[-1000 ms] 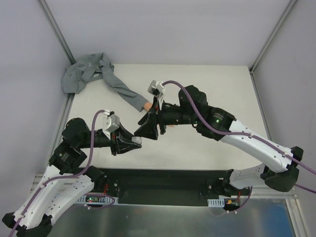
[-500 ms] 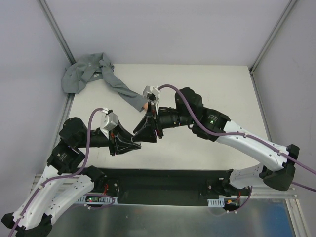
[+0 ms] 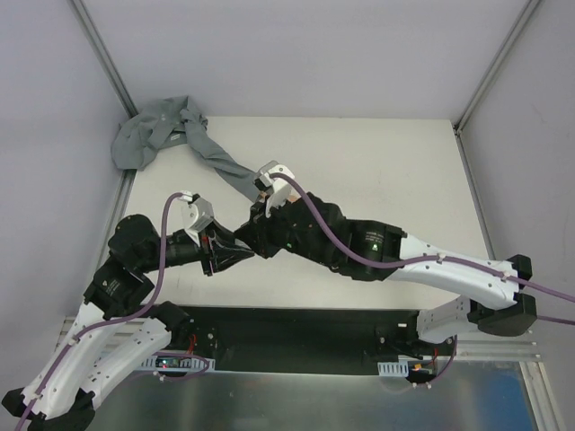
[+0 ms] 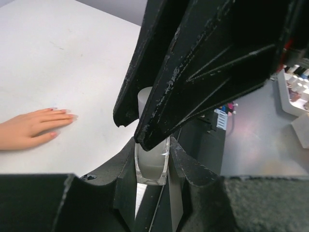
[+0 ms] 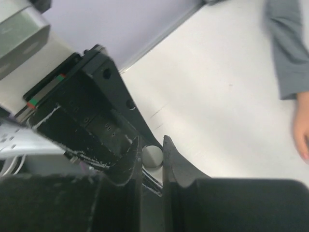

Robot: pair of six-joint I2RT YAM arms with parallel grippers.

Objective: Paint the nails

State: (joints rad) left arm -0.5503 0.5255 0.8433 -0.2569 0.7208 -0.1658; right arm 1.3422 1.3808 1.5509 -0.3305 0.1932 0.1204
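I have both arms meeting over the near-left part of the table (image 3: pixel 386 162). My left gripper (image 4: pixel 152 159) is closed on a small clear bottle (image 4: pixel 152 170), which stands upright between its two fingers. My right gripper (image 5: pixel 150 142) reaches in from the right and is pinched around the bottle's round white cap (image 5: pixel 152 156). The right wrist camera shows a finger tight on each side of the cap. From the left wrist camera the right fingers cover most of it.

The nails (image 4: pixel 61 112) are on a peach mannequin hand (image 4: pixel 26 130) that lies flat, palm down, on the white tabletop. It is to the left of the bottle in the left wrist view and apart from both grippers. The fingertips look faintly pink (too small for me to judge any more than that).

The hand comes out of a long grey sleeve (image 3: pixel 216 162), which runs to a crumpled heap in the far-left corner. From above, the right wrist hides nearly all of the hand.
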